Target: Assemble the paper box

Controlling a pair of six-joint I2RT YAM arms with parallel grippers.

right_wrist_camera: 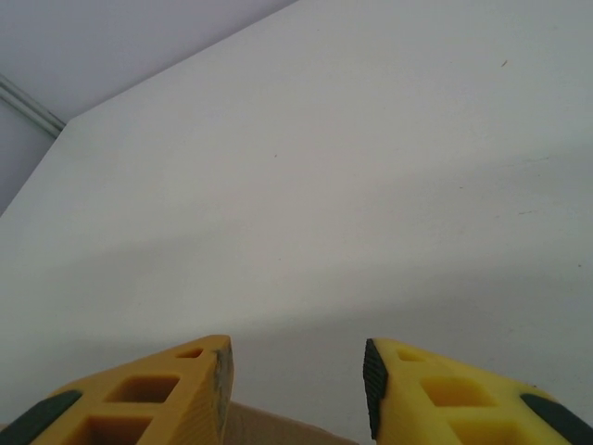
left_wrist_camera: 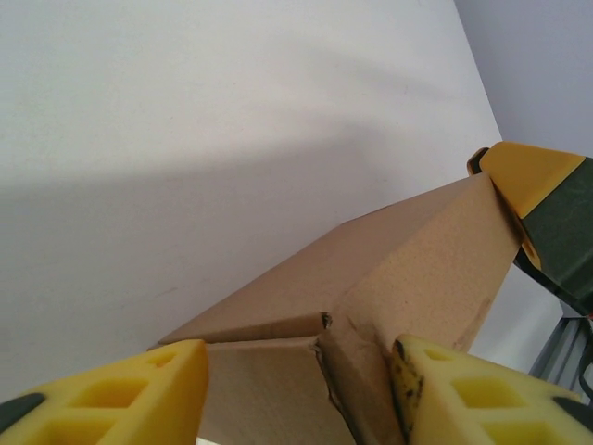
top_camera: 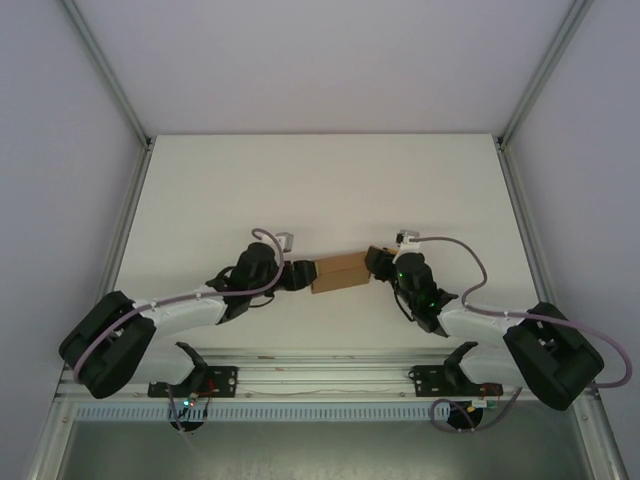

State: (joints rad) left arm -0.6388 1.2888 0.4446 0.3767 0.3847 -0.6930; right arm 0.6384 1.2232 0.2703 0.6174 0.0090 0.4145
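Within left end effector [left_wrist_camera: 298, 366] sits creased paper box [left_wrist_camera: 417, 260].

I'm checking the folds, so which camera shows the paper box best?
Left wrist: the paper box is close up, creases and flap edges clear. Top external shows it small and distant; right wrist, just a brown sliver.

Brown cardbd paper box [top_camera: 338, 271], folded up, slight tilt, mid table [top_camera: 300, 180].

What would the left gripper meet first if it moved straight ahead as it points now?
The paper box: its near end sits between the left gripper's jaws, the right gripper at its far end.
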